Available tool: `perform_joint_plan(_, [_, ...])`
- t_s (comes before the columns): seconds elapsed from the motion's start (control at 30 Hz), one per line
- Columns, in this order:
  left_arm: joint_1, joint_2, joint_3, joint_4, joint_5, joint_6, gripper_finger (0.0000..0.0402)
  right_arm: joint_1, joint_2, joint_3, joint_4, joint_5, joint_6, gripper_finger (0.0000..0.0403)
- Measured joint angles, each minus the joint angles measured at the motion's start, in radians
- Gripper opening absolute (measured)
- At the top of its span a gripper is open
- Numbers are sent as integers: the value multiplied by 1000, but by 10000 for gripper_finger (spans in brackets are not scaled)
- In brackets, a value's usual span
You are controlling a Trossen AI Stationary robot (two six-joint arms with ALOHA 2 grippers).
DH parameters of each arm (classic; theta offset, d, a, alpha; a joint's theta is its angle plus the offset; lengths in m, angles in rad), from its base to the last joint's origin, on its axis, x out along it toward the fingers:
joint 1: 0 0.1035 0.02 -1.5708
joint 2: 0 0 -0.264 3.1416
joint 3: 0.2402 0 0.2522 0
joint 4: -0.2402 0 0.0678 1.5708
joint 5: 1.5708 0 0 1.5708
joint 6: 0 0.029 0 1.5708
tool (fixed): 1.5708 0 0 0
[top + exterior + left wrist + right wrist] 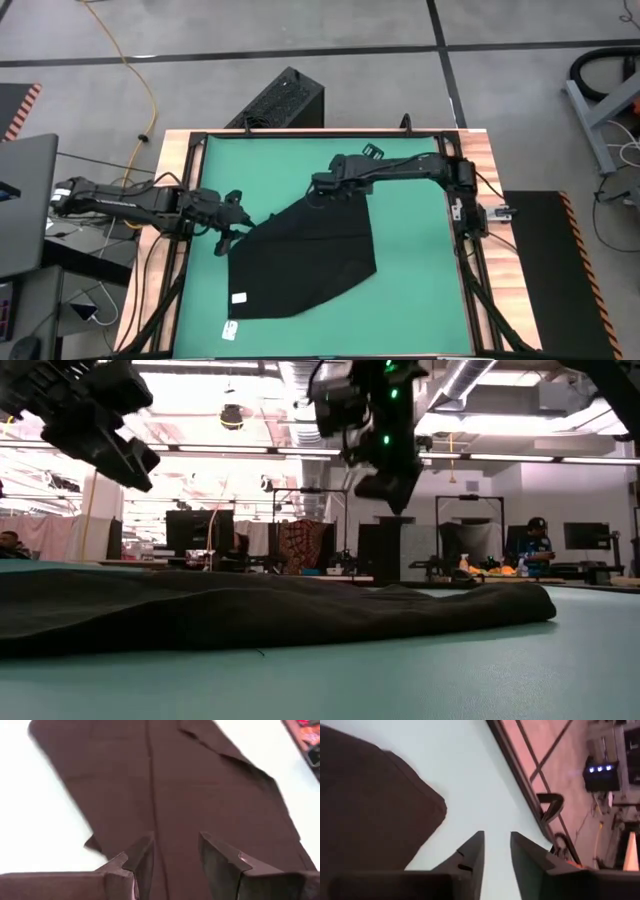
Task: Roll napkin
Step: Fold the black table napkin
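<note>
black napkin (305,255) lies flat on green table (410,270), centre to lower-left of high frame – folded into slanted shape, small white tag (239,297) near its lower-left edge

left gripper (228,235) at napkin's left corner, above cloth, fingers spread with gap, nothing between them

right gripper (322,186) over napkin's upper tip, centre of frame – fingers parted, holding nothing, raised off cloth in low view

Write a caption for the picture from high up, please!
Two robot arms hover over a black napkin on the green table: left gripper at its left corner, right gripper at its top corner.
</note>
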Motion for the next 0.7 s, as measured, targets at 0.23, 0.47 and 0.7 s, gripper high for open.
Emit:
perform_joint_plan(0.23, [-113,0,0,105,28,19,141,131,-176,-3,26,-120,-128,171])
perform_joint_plan(0.47, [-297,0,0,219,-28,68,141,406,-411,-205,329,-295,-240,171])
perform_joint_plan(0.7, [-474,12,0,229,-167,-3,141,567,-548,-539,687,-293,-147,164])
